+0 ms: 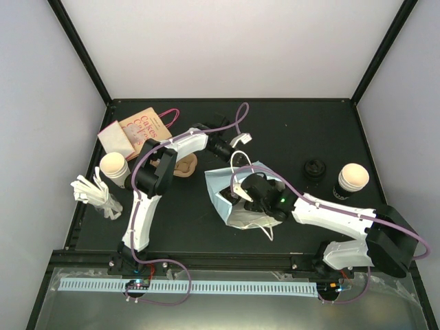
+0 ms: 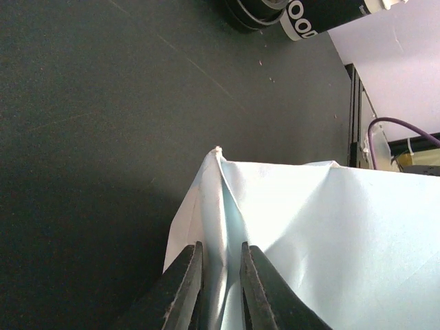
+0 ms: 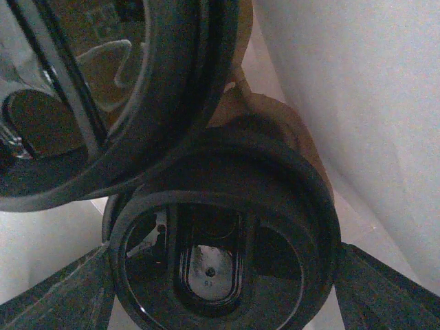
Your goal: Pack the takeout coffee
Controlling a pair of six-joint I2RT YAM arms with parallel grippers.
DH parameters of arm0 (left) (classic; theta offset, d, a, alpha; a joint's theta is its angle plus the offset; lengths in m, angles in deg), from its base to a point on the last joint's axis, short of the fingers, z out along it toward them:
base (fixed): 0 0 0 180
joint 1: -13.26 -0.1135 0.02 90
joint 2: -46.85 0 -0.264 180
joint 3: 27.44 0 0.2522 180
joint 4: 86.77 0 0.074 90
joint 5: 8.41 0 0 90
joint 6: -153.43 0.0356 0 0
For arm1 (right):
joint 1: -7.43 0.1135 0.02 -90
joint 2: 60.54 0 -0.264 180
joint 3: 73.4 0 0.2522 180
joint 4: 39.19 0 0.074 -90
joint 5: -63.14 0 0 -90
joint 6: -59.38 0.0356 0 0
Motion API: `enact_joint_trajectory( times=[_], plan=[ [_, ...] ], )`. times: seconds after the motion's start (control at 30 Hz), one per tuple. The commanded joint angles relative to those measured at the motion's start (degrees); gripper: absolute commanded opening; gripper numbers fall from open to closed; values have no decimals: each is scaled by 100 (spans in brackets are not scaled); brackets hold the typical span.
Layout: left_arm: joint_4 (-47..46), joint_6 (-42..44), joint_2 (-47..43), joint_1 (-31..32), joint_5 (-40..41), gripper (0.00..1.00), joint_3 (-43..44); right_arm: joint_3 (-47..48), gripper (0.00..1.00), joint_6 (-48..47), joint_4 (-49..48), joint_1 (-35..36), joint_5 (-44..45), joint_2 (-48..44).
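A pale blue paper bag (image 1: 237, 206) stands open in the middle of the table. My left gripper (image 1: 238, 146) (image 2: 220, 246) is shut on a folded upper edge of the bag (image 2: 309, 227). Reaching down into the bag, my right gripper (image 1: 253, 194) (image 3: 223, 275) is shut on a coffee cup with a black lid (image 3: 275, 206). A second black-lidded cup (image 3: 137, 89) sits right beside it, with brown cardboard (image 3: 289, 124) behind. Another coffee cup (image 1: 352, 180) (image 2: 323, 14) stands uncovered at the right, a loose black lid (image 1: 315, 169) next to it.
An uncovered cup (image 1: 115, 167) stands at the left beside white plastic cutlery (image 1: 96, 194). A brown printed paper bag (image 1: 148, 127) and napkins (image 1: 117, 139) lie at the back left. A tan cardboard piece (image 1: 184, 165) lies under the left arm.
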Motion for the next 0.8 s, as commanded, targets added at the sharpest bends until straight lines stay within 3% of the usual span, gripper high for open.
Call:
enact_joint_trajectory(
  times=[0.0, 0.2, 0.33, 0.57, 0.77],
  plan=[
    [566, 192, 109, 349, -484, 17, 87, -100, 58, 219, 723, -135, -359, 188],
    [530, 124, 84, 356, -474, 18, 87, 112, 60, 333, 1005, -134, -392, 174],
    [359, -158, 52, 345, -347, 28, 84, 348, 61, 334, 1231, -137, -342, 32],
    [-541, -1039, -415, 143, 7, 61, -204, 716, 63, 378, 1783, -134, -659, 78],
    [-983, -1609, -1013, -228, 387, 98, -384, 864, 63, 408, 1964, -144, -829, 230]
  ],
)
